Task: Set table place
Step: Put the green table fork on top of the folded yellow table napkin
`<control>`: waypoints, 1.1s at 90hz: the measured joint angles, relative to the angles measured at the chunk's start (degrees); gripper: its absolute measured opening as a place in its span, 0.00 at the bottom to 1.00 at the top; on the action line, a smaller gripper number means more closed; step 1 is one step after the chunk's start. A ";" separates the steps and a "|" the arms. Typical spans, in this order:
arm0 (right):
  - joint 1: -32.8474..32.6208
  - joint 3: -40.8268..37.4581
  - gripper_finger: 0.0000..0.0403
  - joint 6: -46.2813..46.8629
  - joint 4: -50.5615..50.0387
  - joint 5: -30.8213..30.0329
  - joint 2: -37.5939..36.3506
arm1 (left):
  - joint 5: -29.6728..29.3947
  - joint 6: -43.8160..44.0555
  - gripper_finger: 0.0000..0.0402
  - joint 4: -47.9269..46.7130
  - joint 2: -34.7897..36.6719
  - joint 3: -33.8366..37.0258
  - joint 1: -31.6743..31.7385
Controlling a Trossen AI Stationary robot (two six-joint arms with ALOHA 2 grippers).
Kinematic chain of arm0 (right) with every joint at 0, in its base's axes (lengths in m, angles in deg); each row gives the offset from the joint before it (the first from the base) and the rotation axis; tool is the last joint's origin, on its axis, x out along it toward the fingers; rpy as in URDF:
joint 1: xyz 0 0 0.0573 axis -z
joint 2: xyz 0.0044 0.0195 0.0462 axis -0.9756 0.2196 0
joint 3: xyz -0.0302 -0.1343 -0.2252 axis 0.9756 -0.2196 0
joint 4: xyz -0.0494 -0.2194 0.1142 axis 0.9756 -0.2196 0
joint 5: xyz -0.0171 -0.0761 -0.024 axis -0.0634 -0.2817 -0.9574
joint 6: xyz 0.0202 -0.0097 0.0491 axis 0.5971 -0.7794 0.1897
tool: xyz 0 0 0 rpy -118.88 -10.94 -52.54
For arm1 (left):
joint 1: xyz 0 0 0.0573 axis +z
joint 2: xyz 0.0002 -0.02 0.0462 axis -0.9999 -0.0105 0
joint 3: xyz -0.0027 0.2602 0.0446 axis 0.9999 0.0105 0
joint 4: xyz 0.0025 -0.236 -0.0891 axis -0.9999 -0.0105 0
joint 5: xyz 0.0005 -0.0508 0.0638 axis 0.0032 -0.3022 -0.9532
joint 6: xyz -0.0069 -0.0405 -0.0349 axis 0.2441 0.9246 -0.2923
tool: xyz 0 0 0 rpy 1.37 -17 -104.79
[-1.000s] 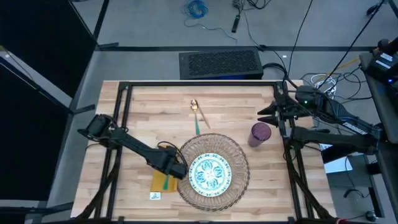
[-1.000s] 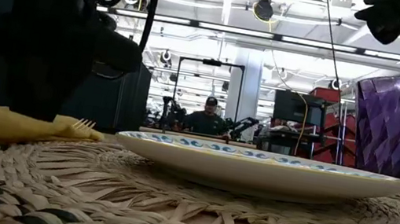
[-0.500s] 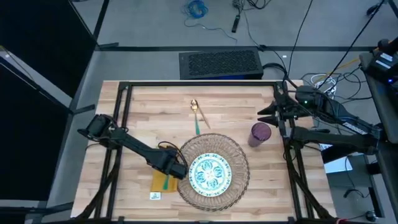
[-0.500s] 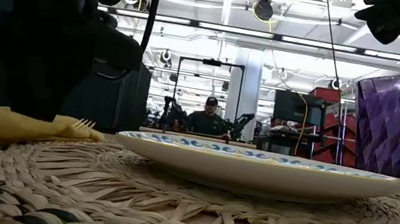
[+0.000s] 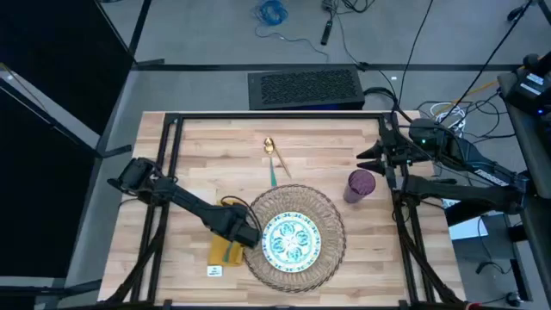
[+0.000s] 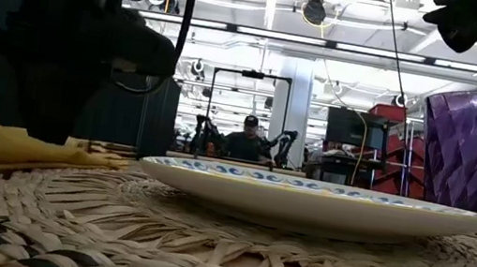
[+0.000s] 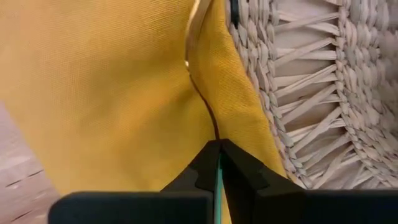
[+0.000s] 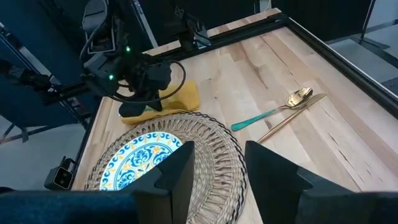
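Near the tabletop's front edge, left of the woven mat (image 5: 296,235): left gripper (image 7: 218,163) is pinching a green-handled fork on the mustard napkin (image 7: 106,93); it should release only once flat, parallel to the plate (image 5: 290,240). Right gripper (image 8: 219,163), fingers parted, is waiting at the right edge by the purple cup (image 5: 360,186).

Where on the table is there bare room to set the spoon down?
Bare wood lies right of the mat, below the cup. The left side is crowded: the left gripper, shut on green-handled cutlery, sits over the napkin. The right gripper waits by the cup.
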 joint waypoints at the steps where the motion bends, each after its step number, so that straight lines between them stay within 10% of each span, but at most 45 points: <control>1: 0.00 0.00 0.32 0.00 0.00 0.00 0.00 | 0.00 -0.24 0.00 -0.11 0.00 -0.17 0.04; 71: 0.00 0.00 0.32 -0.17 -0.50 0.09 0.00 | 2.24 7.04 0.00 -15.63 0.09 -8.35 0.76; 99: -0.37 0.00 0.32 -0.17 -0.74 4.45 0.00 | -2.61 17.97 0.00 -8.71 9.69 0.95 -3.71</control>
